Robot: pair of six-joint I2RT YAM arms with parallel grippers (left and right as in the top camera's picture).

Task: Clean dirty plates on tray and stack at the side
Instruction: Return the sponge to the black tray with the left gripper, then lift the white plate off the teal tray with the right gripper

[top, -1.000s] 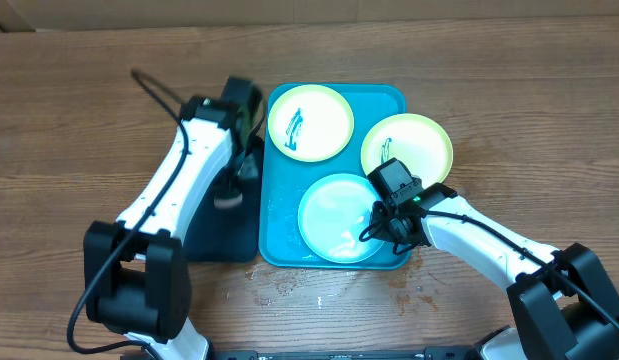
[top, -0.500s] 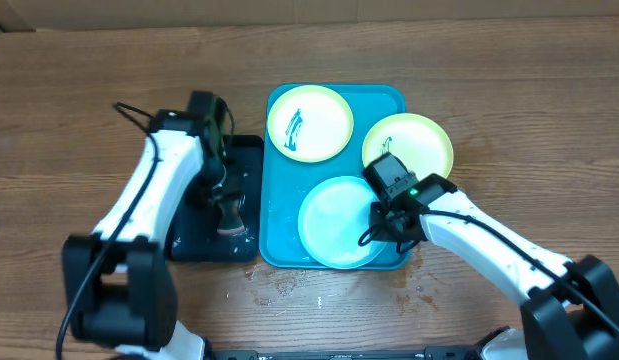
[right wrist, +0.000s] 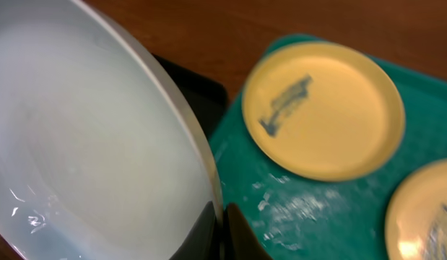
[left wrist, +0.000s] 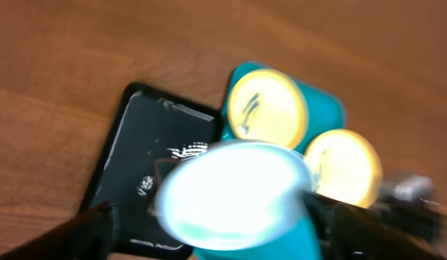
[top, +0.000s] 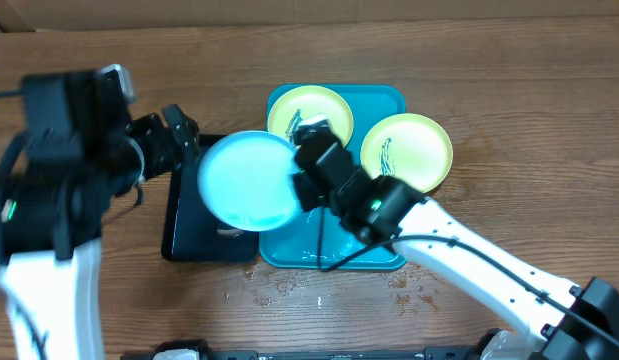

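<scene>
right arm [top: 469, 250] stretches in from the table's [top: 509, 60] near right corner across the turquoise tray [top: 389, 100], right gripper [top: 301, 185] pinching the rim of the clean plate [top: 247, 180] held over the black tray [top: 179, 235]. left arm [top: 49, 200] is raised and blurred at the left edge, left gripper [left wrist: 210, 209] spread wide. one smeared plate [top: 314, 108] sits in the tray's far left corner, partly hidden; the second smeared plate [top: 407, 150] overhangs its right edge. the black tray's white marks are unreadable.

Left arm [top: 44, 285], right arm [top: 489, 268]: white links, black joints, thin black cables, small green lights.
</scene>
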